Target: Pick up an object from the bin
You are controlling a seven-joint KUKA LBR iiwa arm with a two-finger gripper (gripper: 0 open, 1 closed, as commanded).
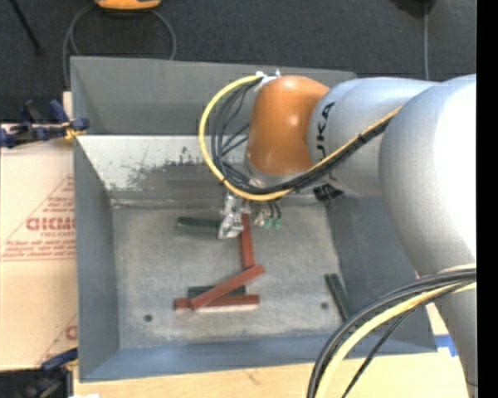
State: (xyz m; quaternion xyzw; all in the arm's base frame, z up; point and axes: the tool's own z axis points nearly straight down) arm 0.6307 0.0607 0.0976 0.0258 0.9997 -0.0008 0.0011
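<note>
**Step in hand: approach, no grasp made yet.** My gripper (231, 222) hangs low over the bin's floor, near the middle of the back wall. It sits beneath my orange wrist cover (284, 127) and its looped cables (220, 152). I cannot tell whether it stands wide or narrow, because the wrist hides most of it.

**Things at the gripper.** A dark green stick (196, 223) lies flat and points toward the left wall, its near end just beside the gripper. A red-brown stick (249, 247) runs from the gripper toward the front wall. I cannot tell which of the two I am over, and neither is seen held.

**Next move, as I judge it.** I should settle on one stick, square across its narrow width, close and lift straight up. The two ends lie close together, so closing could catch both or push one aside.

**Surface.** The bin (95, 247) is grey metal with sloping walls and a flat speckled floor.

**Elsewhere.** Two more red-brown sticks (224, 293) cross near the front wall, and one touches the first stick's lower end. Another dark green stick (338, 295) lies by the right wall, well apart.
</note>
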